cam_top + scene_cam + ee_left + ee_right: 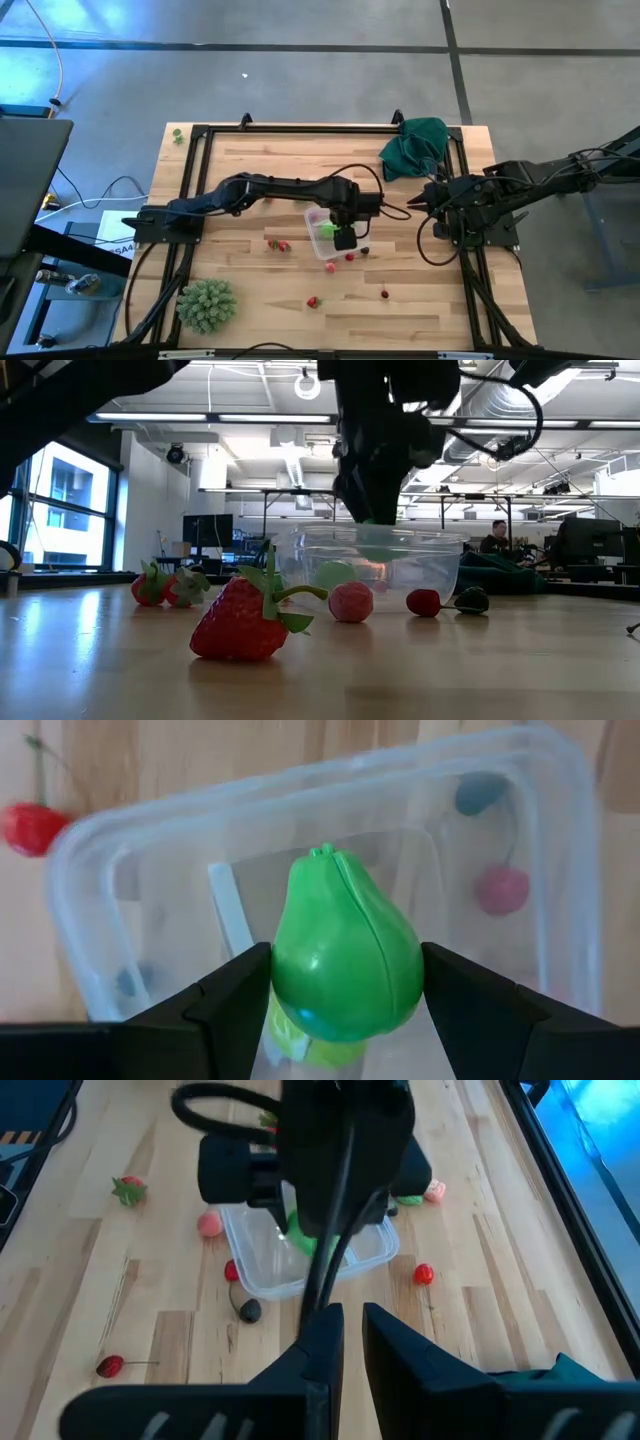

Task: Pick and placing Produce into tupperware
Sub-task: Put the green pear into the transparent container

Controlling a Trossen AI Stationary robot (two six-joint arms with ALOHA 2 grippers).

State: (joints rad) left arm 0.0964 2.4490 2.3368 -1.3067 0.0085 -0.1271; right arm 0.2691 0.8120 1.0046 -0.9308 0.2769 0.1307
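Note:
My left gripper [343, 238] points down over the tupperware [312, 222], a clear box on the wooden table, and is shut on a bright green pear-shaped piece of produce [345, 955]. Under the pear, another yellow-green piece [300, 1042] shows in the box. Loose produce lies on the table around the box: strawberries [280, 245] [245, 622], a pink berry [350, 602], a cherry [423, 602] and a dark piece [472, 600]. My right gripper [352, 1340] waits shut above the table's right side, touching nothing. My left gripper pinches the pear's wide body [285, 982] between its two fingers, one on each side. The fingers come from above, pointing down. The pear is lowered into the box's opening, just below its rim [372, 528].
A spiky pale-green ball [207, 305] stands at the near left. A dark green cloth [415, 145] lies at the far right corner. A black frame [300, 128] runs around the table. A strawberry [314, 301] and a cherry [385, 293] lie toward the near edge.

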